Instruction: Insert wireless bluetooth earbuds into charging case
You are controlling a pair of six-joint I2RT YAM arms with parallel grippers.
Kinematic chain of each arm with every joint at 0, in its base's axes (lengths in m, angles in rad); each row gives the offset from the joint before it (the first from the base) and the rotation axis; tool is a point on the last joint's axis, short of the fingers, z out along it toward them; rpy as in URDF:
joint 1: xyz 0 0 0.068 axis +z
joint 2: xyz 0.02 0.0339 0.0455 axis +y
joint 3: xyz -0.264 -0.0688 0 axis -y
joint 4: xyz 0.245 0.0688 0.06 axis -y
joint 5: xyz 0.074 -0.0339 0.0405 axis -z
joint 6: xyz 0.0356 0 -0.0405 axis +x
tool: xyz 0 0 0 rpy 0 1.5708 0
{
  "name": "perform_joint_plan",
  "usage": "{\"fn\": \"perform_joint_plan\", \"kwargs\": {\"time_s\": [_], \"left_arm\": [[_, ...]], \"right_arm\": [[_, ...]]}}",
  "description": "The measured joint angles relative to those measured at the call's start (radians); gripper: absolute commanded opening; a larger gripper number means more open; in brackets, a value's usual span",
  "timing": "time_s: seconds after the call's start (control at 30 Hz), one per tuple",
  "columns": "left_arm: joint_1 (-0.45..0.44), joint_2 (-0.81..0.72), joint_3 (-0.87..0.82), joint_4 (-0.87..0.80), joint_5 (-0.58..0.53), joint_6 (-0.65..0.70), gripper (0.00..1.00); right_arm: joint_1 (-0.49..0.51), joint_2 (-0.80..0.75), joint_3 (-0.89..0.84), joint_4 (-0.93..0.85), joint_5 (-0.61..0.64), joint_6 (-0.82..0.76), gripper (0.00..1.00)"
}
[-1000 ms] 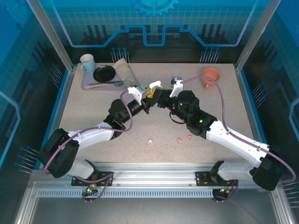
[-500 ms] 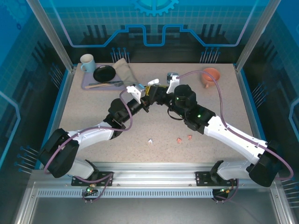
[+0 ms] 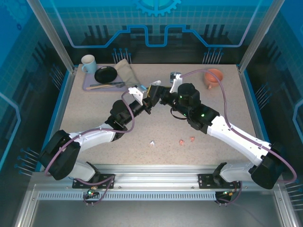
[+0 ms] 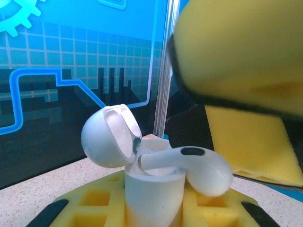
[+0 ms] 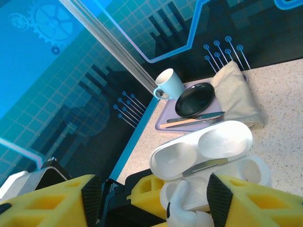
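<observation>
My left gripper (image 3: 150,93) is shut on the white charging case (image 4: 154,189), holding it upright above the table with its lid (image 4: 111,137) swung open. One white earbud (image 4: 189,163) lies tilted across the case's mouth, its stem in a socket and its head hanging over the rim. My right gripper (image 5: 151,203) is open just over the case (image 5: 203,151), its yellow fingers (image 5: 52,201) wide apart on either side of that earbud (image 5: 182,213). On the table lie another white earbud (image 3: 152,143) and two pink earbuds (image 3: 182,141), (image 3: 192,139).
At the back left a lavender tray (image 3: 90,86) carries a pale mug (image 3: 88,62), a black plate (image 3: 105,74), cutlery and a folded cloth (image 3: 125,71). An orange cup (image 3: 213,76) stands at the back right. Blue walls and metal posts ring the table.
My right gripper's jaws have spread apart and let go of the white earbud, which now rests on the case. The right arm shifted slightly left; the left arm held still.
</observation>
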Motion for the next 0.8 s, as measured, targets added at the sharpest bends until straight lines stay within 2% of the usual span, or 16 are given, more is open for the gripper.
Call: {"fn": "perform_joint_plan", "kwargs": {"time_s": [0.5,0.63,0.8], "left_arm": [[-0.002,0.009,-0.02,0.053,0.0,-0.015,0.0],[-0.002,0.009,-0.021,0.084,0.0,-0.015,0.0],[-0.002,0.008,-0.026,0.097,0.002,-0.014,0.0]], "right_arm": [[-0.027,-0.02,0.008,-0.06,-0.004,0.008,0.74],[-0.046,-0.053,0.012,-0.14,-0.006,0.027,0.8],[-0.058,-0.082,0.052,-0.267,-0.036,0.064,0.82]]}}
